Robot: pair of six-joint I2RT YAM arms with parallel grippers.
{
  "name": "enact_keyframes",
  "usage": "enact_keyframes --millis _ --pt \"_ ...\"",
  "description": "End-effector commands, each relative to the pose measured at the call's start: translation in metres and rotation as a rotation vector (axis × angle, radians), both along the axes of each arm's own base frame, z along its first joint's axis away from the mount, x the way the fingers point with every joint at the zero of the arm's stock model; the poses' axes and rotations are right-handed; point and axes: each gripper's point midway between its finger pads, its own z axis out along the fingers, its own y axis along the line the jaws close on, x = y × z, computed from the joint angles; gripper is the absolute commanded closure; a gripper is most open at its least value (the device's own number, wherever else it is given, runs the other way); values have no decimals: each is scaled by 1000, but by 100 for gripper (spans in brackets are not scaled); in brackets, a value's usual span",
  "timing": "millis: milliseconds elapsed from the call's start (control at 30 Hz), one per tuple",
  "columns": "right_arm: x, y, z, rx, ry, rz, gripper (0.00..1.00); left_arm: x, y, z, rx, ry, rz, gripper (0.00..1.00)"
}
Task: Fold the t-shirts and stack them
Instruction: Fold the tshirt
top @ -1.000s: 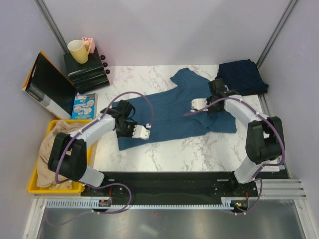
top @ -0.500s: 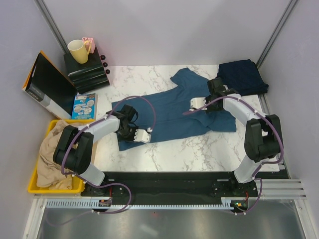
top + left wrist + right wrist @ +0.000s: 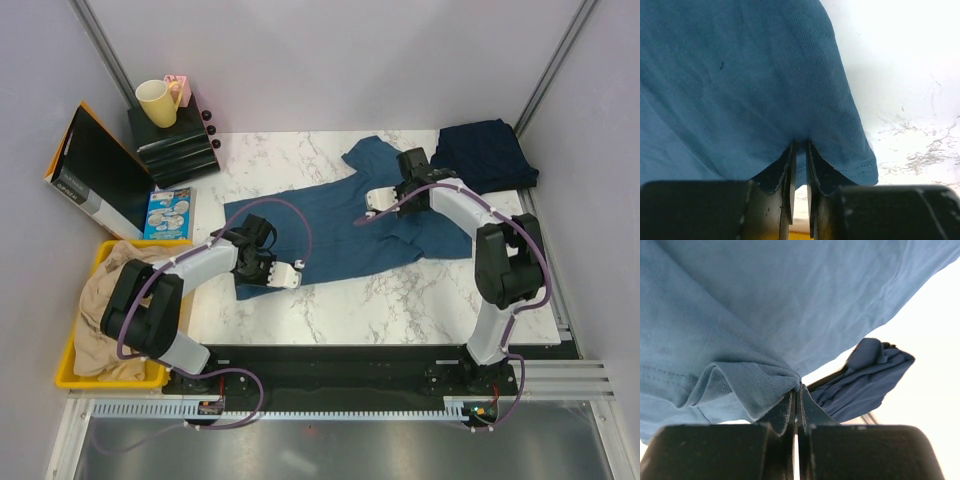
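Left gripper (image 3: 799, 148), right gripper (image 3: 798, 391) on shirt (image 3: 335, 226)

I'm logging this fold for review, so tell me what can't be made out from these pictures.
Top view: the left gripper and right gripper are too small to read; only the wrist views show them pinching the steel-blue t-shirt.
The navy t-shirt: its fold layers, too small in the top view, half hidden by blue cloth in the right wrist view.
The booklet: print too small.

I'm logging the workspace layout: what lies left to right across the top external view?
Yellow bin → left gripper → right gripper → navy t-shirt; the steel-blue t-shirt spans both grippers.
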Motion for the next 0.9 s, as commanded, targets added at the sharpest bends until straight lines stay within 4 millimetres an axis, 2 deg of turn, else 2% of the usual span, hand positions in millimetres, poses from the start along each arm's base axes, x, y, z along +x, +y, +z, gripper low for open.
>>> enact_keyframes --millis 0,133,233,267,300,433,500,533,600,633,667,767,800,867 --pt "24 4 17 -19 -72 10 100 -39 26 -37 95 132 17 80" --pt "28 5 14 -32 -75 7 96 -42 27 -37 93 134 24 80" --pt "31 1 16 -41 -95 -27 54 -43 27 -37 95 135 30 80" --pt "32 0 18 -31 -102 -46 31 -42 27 -36 92 130 33 80" --pt "33 -3 18 -2 -104 -98 26 -43 26 -36 92 132 30 80" --pt "26 -19 36 117 -54 -221 21 -44 25 -35 89 124 34 80" --pt "21 -35 45 155 -43 -277 23 -44 25 -33 85 117 32 80" --pt "10 -38 43 178 2 -296 25 -43 25 -32 84 113 34 80" --pt "-4 -54 43 187 42 -331 37 -44 26 -32 88 114 36 80" --pt "-20 -60 32 178 104 -348 45 -44 26 -33 91 116 34 79" --pt "-29 -64 26 170 138 -359 69 -44 26 -33 91 118 34 80" --pt "-64 -84 -2 136 257 -419 100 -41 24 -31 87 113 37 80" --pt "-77 -91 -14 127 296 -440 100 -41 24 -31 87 112 37 80" --pt "-87 -94 -21 138 328 -459 100 -39 24 -30 88 108 38 80"
